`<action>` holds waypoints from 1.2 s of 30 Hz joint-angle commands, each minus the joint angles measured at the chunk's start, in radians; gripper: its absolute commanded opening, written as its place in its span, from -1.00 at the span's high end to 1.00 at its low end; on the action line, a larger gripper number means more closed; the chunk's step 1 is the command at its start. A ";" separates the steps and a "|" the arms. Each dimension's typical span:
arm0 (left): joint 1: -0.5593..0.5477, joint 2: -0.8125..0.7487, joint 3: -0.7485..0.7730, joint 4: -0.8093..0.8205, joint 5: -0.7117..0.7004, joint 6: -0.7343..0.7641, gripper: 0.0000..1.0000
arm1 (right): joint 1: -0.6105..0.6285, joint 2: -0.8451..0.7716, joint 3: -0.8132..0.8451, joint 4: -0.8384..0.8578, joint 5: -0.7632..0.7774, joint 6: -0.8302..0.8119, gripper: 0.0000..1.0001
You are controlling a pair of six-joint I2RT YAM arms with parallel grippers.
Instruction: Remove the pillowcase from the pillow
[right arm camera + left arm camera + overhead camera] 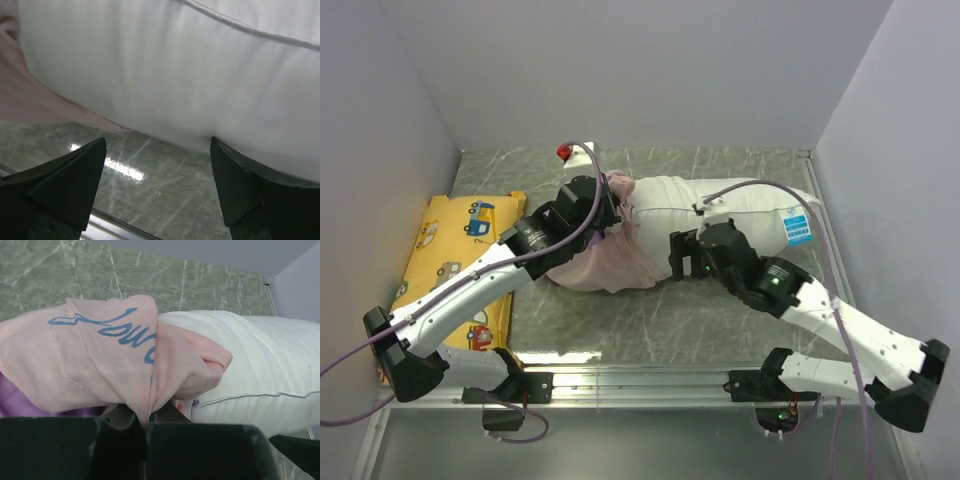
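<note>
Left gripper is clamping the bunched pillowcase, with fabric piling just ahead of its fingers. Right gripper is moving with jaws wide apart, pillow just ahead of its tips.

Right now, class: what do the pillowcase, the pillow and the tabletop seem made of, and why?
Pillowcase: thin matte pink cloth, it seems; it bunches in soft folds.
Pillow: white matte fabric, likely over soft filling; piped seam, plump.
Tabletop: glossy marble-look sheet, perhaps laminate; veins, glare.
</note>
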 commanded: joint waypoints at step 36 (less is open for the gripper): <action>0.333 0.162 0.202 0.070 0.513 0.176 -0.30 | -0.258 0.446 0.049 0.187 -0.206 0.074 0.99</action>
